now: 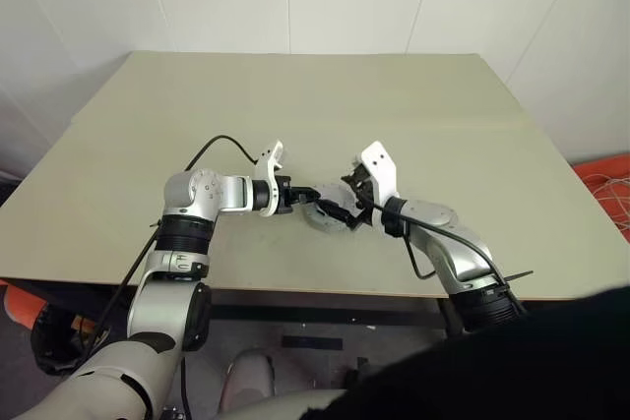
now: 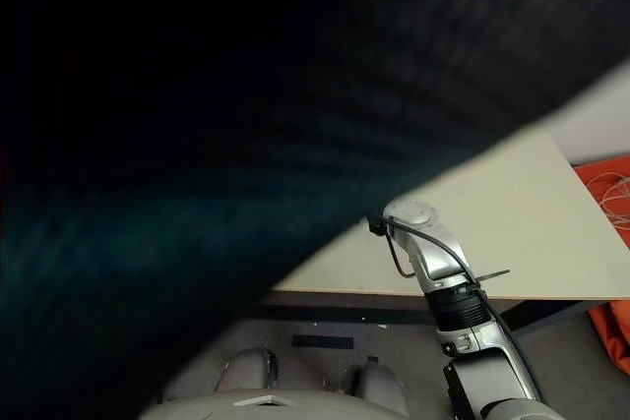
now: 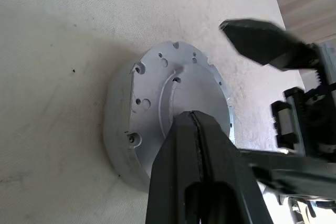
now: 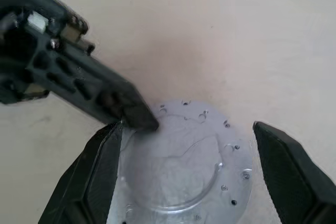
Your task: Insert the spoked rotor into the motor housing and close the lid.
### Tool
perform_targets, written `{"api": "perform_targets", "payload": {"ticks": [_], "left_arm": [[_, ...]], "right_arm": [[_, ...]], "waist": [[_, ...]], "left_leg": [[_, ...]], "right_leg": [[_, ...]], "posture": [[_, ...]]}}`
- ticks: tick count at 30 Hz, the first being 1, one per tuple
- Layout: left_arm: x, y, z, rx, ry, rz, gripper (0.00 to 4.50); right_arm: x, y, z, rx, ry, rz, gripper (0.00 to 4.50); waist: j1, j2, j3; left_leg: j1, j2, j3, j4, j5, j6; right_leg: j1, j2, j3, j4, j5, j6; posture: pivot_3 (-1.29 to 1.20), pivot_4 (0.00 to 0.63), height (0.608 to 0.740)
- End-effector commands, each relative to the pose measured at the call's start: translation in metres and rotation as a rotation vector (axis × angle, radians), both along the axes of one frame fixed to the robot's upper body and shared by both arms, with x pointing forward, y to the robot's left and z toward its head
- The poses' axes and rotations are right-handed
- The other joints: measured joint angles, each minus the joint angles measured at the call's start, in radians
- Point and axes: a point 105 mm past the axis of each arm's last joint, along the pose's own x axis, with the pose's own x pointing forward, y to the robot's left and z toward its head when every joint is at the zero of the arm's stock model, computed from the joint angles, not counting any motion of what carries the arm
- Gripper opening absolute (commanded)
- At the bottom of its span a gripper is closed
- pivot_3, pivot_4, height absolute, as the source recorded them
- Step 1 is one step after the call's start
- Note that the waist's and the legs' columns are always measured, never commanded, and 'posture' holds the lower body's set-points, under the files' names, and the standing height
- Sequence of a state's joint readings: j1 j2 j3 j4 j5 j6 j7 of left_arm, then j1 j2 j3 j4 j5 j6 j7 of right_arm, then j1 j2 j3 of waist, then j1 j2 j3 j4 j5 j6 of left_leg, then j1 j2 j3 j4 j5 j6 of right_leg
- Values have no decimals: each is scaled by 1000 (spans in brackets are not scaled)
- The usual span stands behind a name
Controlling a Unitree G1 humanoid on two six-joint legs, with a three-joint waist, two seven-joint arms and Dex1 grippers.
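Note:
A thick silver round piece lies on the table between my two grippers. Its flat top face, the lid [image 3: 152, 93], has small holes and a raised centre. The left gripper [image 3: 191, 115] is shut, and its tip rests on the lid's top face near the centre. Just above the lid [image 4: 184, 177] my right gripper [image 4: 185, 128] stands open, one finger on each side and touching nothing. From the head, both grippers meet over the lid [image 1: 323, 216] near the table's front. The spoked rotor is hidden. Whether the motor housing sits under the lid I cannot tell.
The beige table [image 1: 315, 115] stretches bare behind and beside the grippers; its front edge [image 1: 295, 288] is close to them. An orange thing with white cables [image 1: 610, 184] lies on the floor at the right. A dark cloth-like mass [image 2: 197, 145] covers most of the right eye view.

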State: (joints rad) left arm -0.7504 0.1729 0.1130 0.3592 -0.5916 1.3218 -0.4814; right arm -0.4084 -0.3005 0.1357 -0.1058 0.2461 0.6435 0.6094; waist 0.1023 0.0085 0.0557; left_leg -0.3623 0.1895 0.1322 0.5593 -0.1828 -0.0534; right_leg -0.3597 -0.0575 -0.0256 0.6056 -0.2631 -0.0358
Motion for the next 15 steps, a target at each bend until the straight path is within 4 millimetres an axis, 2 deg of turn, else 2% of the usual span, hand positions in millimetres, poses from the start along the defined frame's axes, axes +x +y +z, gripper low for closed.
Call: {"api": "perform_targets", "payload": {"ticks": [1, 5, 7, 11, 15], "left_arm": [[-4, 1, -7, 40, 29, -12, 0], [-4, 0, -6, 37, 28, -16, 0], [-4, 0, -7, 36, 28, -16, 0], [-5, 0, -6, 31, 27, -19, 0], [-6, -3, -4, 12, 15, -32, 0]], "right_arm": [[-5, 8, 39, 71, -84, 47, 4465], [-4, 3, 50, 115, -63, 13, 4465], [0, -9, 51, 161, -12, -40, 4465], [5, -45, 52, 269, 116, -156, 4465], [2, -73, 45, 326, 275, -224, 4465]], "waist": [[0, 0, 0], [1, 0, 0], [2, 0, 0], [5, 0, 0], [8, 0, 0]], "left_leg": [[-1, 0, 0, 0, 0, 0], [-1, 0, 0, 0, 0, 0], [-2, -1, 0, 0, 0, 0], [-2, -1, 0, 1, 0, 0], [-2, -1, 0, 1, 0, 0]], "right_leg": [[-1, 0, 0, 0, 0, 0], [-1, 0, 0, 0, 0, 0], [-1, 0, 0, 0, 0, 0], [-1, 0, 0, 0, 0, 0], [0, 0, 0, 0, 2, 4]], "posture": [[0, 0, 740], [0, 0, 740], [0, 0, 740], [0, 0, 740], [0, 0, 740]]}}
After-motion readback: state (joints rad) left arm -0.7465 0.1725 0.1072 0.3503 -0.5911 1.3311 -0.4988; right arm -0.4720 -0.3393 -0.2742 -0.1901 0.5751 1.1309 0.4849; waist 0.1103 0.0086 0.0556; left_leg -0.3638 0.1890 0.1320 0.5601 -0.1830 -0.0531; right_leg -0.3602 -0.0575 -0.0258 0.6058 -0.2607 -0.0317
